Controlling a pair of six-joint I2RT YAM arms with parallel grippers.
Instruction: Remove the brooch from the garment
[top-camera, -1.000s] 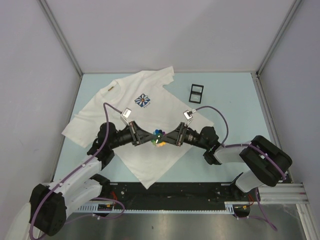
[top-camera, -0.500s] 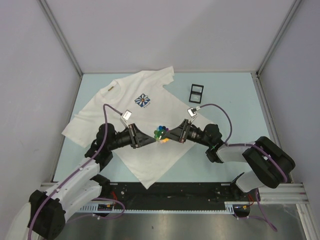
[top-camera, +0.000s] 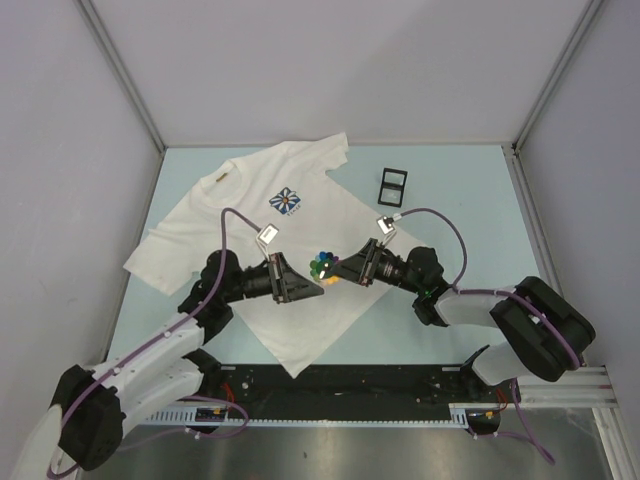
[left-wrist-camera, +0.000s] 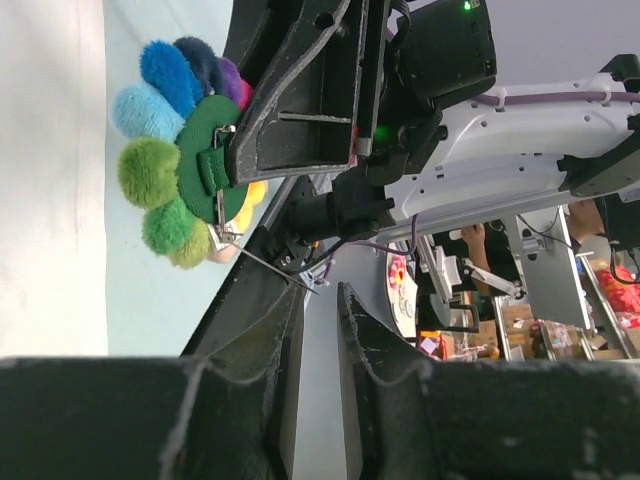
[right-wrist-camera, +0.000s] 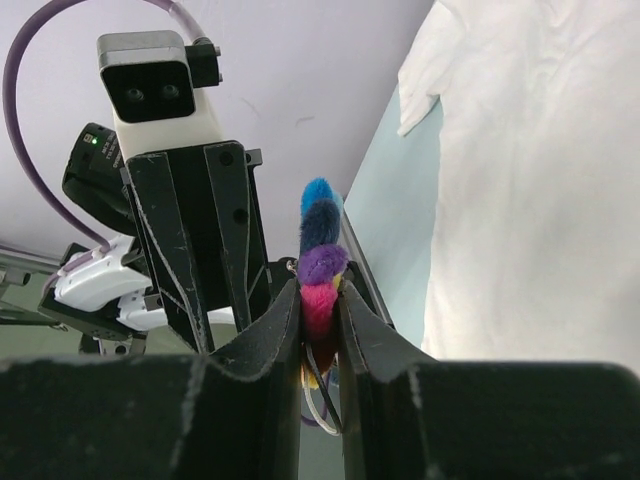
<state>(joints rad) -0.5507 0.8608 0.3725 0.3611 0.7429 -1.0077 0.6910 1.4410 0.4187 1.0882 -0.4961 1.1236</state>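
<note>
- While the top view shows the brooch (top-camera: 322, 264) lifted above the garment (top-camera: 250, 210), the right gripper (top-camera: 338, 270) pinches it (left gripper (top-camera: 315, 284) just beside).
- Left wrist: brooch sits up-left of its own fingers (left-wrist-camera: 270, 340), slightly apart, empty.
- Right wrist: brooch edge-on between clamped pads (right-wrist-camera: 275, 330).

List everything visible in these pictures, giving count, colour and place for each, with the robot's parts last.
T-shirt: 1, white, spread on table.
emblem: 1, blue and white, on T-shirt chest.
label: 1, tan, at T-shirt neckline.
brooch: 1, multicoloured pompoms on green backing, above T-shirt.
frame: 1, black, on table right of T-shirt.
table: 1, pale blue.
left gripper: 1, black, jaws slightly apart, empty, beside brooch.
right gripper: 1, black, shut on brooch.
</note>
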